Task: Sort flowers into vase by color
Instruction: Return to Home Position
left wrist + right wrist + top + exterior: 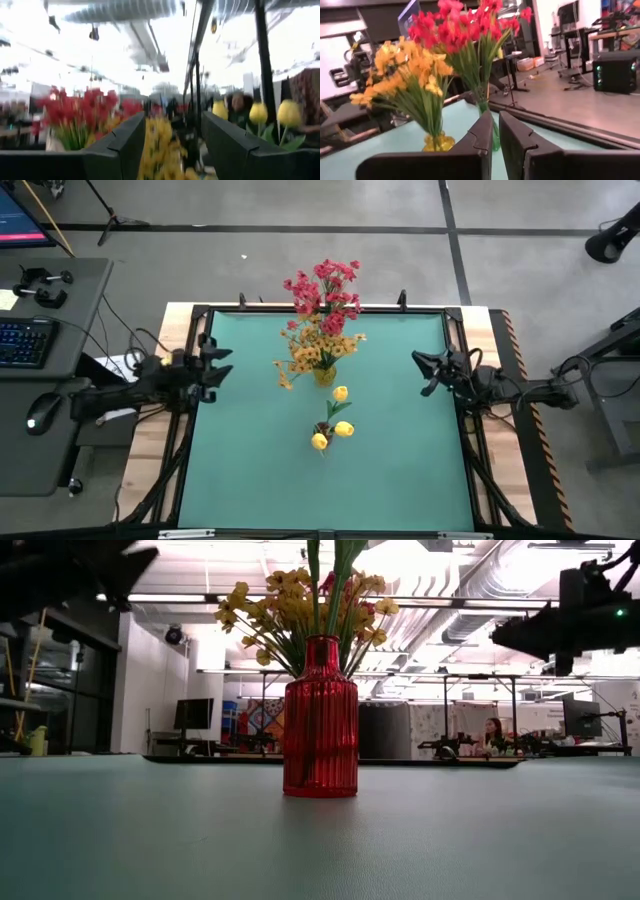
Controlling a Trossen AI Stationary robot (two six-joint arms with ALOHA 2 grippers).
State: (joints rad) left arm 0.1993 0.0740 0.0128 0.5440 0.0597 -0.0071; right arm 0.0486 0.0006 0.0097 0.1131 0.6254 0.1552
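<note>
Standing near the middle of the teal table mat (250, 460), a red ribbed glass vase (320, 730) held three yellow tulips (343, 429). Just behind it, a yellow vase (323, 376) carried orange-yellow blossoms (310, 352), and pink-red blossoms (325, 288) rose at the far edge. The left gripper (226, 365) hovered at the table's left side, jaws spread, holding nothing. The right gripper (420, 370) hovered at the right side, jaws almost pressed together, also holding nothing.

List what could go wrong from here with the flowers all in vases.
Left gripper, open, and right gripper wait at the sides of the table. The tall narrow red vase may tip: its tulips lean outward. The orange flowers and pink flowers overlap from above, so a later reach between them might snag stems.
</note>
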